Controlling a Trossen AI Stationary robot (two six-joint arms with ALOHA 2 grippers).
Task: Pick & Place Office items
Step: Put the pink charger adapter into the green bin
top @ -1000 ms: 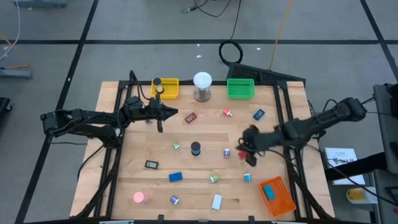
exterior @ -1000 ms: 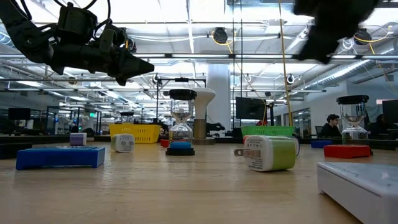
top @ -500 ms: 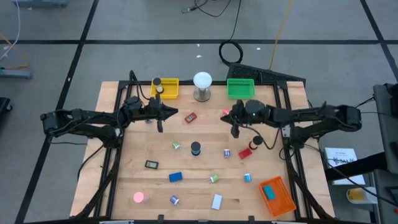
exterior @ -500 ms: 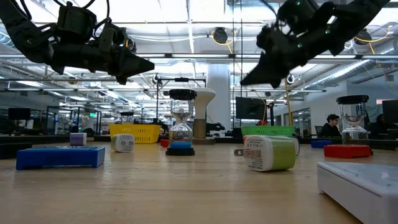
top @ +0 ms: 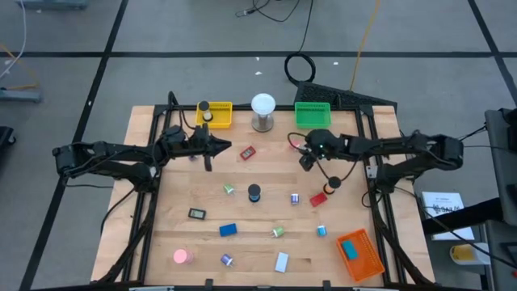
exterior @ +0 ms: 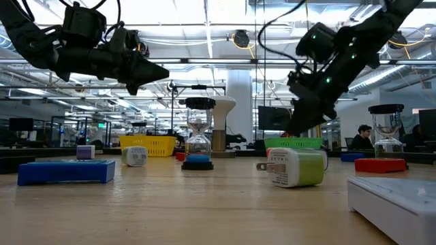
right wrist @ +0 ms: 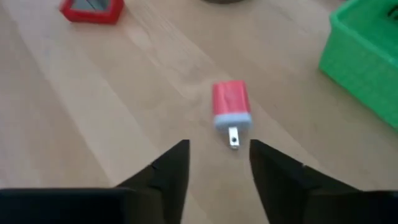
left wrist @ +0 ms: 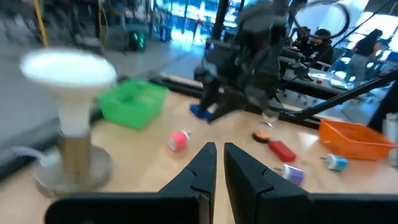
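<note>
My right claw point(right wrist: 214, 158), fingers spread, hangs over the red plug point(right wrist: 231, 104) at frame centre, green tray point(right wrist: 367, 53) upper right; left claw point(left wrist: 216, 163) clenched.

Bare wood lies between the right gripper point(top: 305, 158), fingers spread, and the red plug adapter point(right wrist: 231, 106) just ahead of it. The green tray point(top: 313, 115) stands close beyond; the white ball on its metal stand point(top: 262, 111) sits at the table's far middle. The left gripper point(top: 218, 145), fingers nearly together, hovers above open tabletop point(top: 266, 174) near the yellow tray point(top: 220, 115).
</note>
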